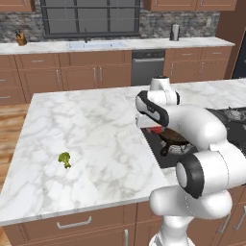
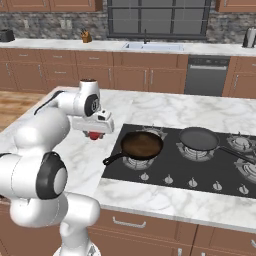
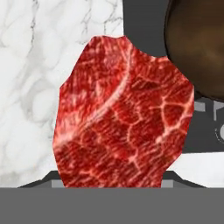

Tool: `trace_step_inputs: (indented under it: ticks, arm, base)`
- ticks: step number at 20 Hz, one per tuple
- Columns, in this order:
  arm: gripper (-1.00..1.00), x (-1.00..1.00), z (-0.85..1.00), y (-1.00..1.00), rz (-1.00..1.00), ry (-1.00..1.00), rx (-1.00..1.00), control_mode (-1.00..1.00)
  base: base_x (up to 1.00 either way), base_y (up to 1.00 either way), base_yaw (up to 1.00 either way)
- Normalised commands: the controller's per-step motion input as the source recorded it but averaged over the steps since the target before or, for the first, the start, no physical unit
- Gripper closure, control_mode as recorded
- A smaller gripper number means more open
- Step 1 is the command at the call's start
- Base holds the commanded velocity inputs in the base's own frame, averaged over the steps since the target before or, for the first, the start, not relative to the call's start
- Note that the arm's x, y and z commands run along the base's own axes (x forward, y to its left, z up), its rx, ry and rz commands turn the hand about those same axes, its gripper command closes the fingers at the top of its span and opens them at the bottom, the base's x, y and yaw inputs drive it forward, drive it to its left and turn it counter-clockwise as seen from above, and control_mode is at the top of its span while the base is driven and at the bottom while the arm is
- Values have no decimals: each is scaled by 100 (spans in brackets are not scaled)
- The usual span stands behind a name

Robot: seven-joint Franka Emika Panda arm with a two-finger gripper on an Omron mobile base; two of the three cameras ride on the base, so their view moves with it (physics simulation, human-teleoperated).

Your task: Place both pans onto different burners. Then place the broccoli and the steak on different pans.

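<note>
Gripping steak (image 3: pixel 122 113), fingers (image 2: pixel 93 134) clamped on it, beside rust-brown pan (image 2: pixel 142 145).

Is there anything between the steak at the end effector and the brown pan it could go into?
Nothing visible does. The steak sits at the end effector above the counter beside the cooktop's edge, and the brown pan lies right next to it with bare cooktop between.

A glossy white arm (image 2: pixel 35 135) of rounded segments, with dark bands at its joints.
</note>
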Motion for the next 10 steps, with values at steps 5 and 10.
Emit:
trace_step_inputs:
  ticks: [5, 10]
  arm:
    - [100, 19, 0, -65, -5, 2, 0, -100]
    - [100, 26, 0, -66, -4, 1, 0, -100]
  base:
    - [0, 0, 0]
    - [0, 0, 0]
